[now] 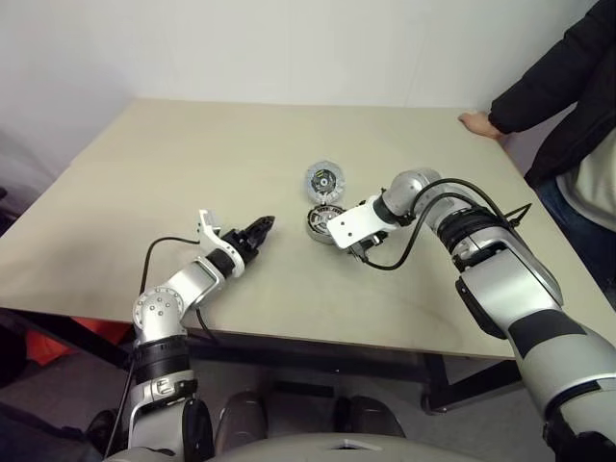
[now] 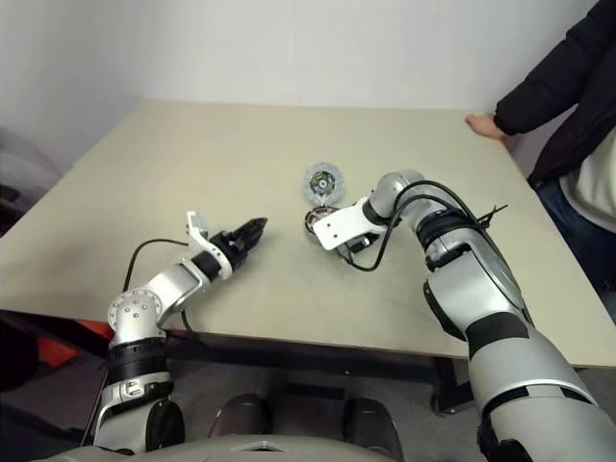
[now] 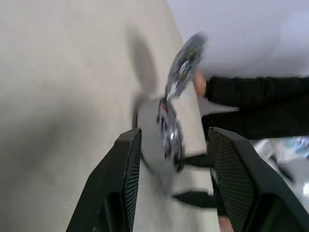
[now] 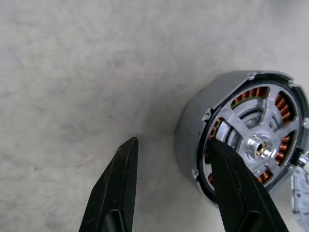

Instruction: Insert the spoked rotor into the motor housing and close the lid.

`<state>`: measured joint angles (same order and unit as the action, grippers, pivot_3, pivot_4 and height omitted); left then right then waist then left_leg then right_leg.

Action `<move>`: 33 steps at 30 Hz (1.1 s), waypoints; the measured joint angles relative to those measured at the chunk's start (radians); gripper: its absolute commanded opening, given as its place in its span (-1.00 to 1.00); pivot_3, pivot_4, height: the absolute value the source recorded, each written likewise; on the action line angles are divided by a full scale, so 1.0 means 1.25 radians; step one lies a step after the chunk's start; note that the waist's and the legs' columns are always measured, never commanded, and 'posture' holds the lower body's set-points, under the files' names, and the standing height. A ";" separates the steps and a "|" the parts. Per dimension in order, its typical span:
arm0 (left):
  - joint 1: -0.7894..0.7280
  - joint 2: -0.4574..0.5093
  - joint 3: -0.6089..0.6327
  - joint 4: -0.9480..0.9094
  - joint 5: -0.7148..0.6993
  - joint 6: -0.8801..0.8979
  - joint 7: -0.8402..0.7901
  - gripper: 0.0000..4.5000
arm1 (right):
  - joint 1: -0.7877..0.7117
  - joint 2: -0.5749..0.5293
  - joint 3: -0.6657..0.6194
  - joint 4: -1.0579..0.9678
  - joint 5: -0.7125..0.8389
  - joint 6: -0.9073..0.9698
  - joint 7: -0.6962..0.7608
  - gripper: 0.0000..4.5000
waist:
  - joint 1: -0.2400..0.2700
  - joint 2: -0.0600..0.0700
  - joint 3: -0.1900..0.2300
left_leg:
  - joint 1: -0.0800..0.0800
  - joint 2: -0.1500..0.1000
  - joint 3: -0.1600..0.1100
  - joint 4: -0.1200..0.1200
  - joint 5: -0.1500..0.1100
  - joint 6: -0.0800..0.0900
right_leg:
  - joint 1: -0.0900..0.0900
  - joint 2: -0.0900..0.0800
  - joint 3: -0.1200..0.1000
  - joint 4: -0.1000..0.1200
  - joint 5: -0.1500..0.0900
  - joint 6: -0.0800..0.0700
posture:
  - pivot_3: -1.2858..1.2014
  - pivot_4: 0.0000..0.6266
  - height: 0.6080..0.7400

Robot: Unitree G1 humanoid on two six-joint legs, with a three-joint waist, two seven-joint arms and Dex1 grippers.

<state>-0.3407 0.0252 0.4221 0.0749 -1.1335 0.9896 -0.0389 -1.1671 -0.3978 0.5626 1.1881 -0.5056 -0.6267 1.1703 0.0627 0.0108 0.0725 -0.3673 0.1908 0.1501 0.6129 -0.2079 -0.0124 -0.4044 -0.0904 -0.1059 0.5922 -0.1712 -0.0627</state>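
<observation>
The motor housing (image 4: pixel 241 140) stands on the table with its copper windings showing. The spoked rotor (image 4: pixel 256 145) sits inside it, silver spokes meeting at a bright hub. My right gripper (image 4: pixel 174 142) points down beside the housing, open; one finger (image 4: pixel 231 188) overlaps the housing's rim and nothing is between the fingers. In the head views its white wrist bracket (image 1: pixel 348 221) covers part of the housing (image 1: pixel 320 221). The lid (image 1: pixel 325 180) lies just beyond the housing. My left gripper (image 1: pixel 260 229) hovers to the housing's left, open and empty, pointing at it.
A person in a dark sleeve (image 1: pixel 549 77) stands at the table's right, with a hand (image 1: pixel 476 122) resting on the far right corner. The beige table (image 1: pixel 192 164) ends close in front of my arms. A black cable (image 1: pixel 423 226) loops off my right wrist.
</observation>
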 measured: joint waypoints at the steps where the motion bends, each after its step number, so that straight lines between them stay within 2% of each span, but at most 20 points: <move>1: 0.003 0.000 0.000 -0.001 0.000 0.000 0.000 0.04 | 0.000 0.004 0.000 0.003 -0.005 0.001 -0.011 0.15 | -0.002 0.000 0.000 | 0.001 0.000 0.000 0.000 0.000 0.000 | 0.000 0.000 0.000 0.000 0.000 0.000 | 0.03 -1.00 1.00; 4: 0.009 -0.004 -0.007 -0.011 0.000 -0.001 0.001 0.04 | 0.000 0.019 0.000 0.017 -0.013 0.005 -0.052 -0.11 | -0.014 0.000 0.000 | 0.002 0.000 0.000 0.000 0.000 -0.001 | 0.002 0.000 0.000 0.001 -0.001 0.001 | 0.03 -1.00 1.00; 9: 0.028 -0.015 -0.026 -0.024 -0.001 -0.001 0.005 0.04 | -0.007 0.029 -0.006 0.023 -0.017 0.025 -0.087 -0.86 | -0.017 0.000 0.000 | 0.003 0.000 0.000 0.000 0.001 -0.001 | 0.002 0.000 0.000 0.001 -0.001 0.002 | 0.03 -1.00 1.00; 11: 0.028 -0.015 -0.027 -0.028 -0.001 -0.003 0.009 0.04 | -0.009 0.032 -0.005 0.029 -0.020 0.031 -0.084 -0.99 | -0.018 0.000 0.000 | 0.002 0.001 0.000 0.000 0.001 -0.001 | 0.003 0.000 0.000 0.001 -0.001 0.001 | 0.03 -1.00 1.00; 18: 0.028 -0.020 -0.030 -0.033 -0.002 -0.004 0.018 0.04 | -0.009 0.037 -0.009 0.036 -0.020 0.061 -0.100 -0.99 | -0.020 0.000 0.000 | 0.003 0.001 0.000 0.000 0.001 -0.001 | 0.003 0.000 0.001 0.002 -0.001 0.002 | 0.03 -1.00 1.00; 21: 0.029 -0.023 -0.030 -0.034 -0.002 -0.006 0.022 0.04 | -0.007 0.042 -0.038 0.038 0.006 0.121 -0.078 -0.99 | -0.019 0.000 0.000 | 0.003 0.001 0.000 0.001 0.001 -0.001 | 0.002 0.000 0.001 0.003 -0.001 0.002 | 0.03 -1.00 1.00; 26: 0.049 -0.026 -0.029 -0.040 -0.002 -0.009 0.031 0.04 | 0.021 0.043 -0.139 -0.036 0.124 0.368 0.086 -0.99 | -0.014 0.000 0.000 | -0.001 0.002 0.000 0.001 0.001 -0.001 | -0.001 0.000 0.000 0.004 0.000 -0.003 | 0.03 -1.00 1.00; 30: 0.067 -0.031 -0.029 -0.049 -0.002 -0.015 0.038 0.04 | 0.119 0.003 -0.165 -0.296 0.174 0.658 0.189 -0.99 | -0.002 0.000 0.000 | -0.002 0.002 0.000 0.001 0.001 0.004 | -0.001 0.000 0.000 0.004 -0.003 -0.002 | 0.03 -1.00 1.00; 33: 0.080 -0.034 -0.028 -0.060 -0.002 -0.023 0.042 0.04 | 0.182 -0.011 -0.162 -0.491 0.190 0.906 0.224 -0.99 | 0.012 0.000 0.000 | -0.001 0.002 0.000 0.000 0.001 0.004 | -0.001 0.000 0.000 0.004 -0.005 -0.002 | 0.03 -1.00 1.00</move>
<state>-0.2408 -0.0172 0.3870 0.0003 -1.1366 0.9607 0.0136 -0.9396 -0.4121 0.3602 0.5750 -0.2684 0.5062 1.4508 0.0776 0.0106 0.0725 -0.3684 0.1929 0.1497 0.6133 -0.2063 -0.0073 -0.4058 -0.0901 -0.1060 0.5975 -0.1769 -0.0647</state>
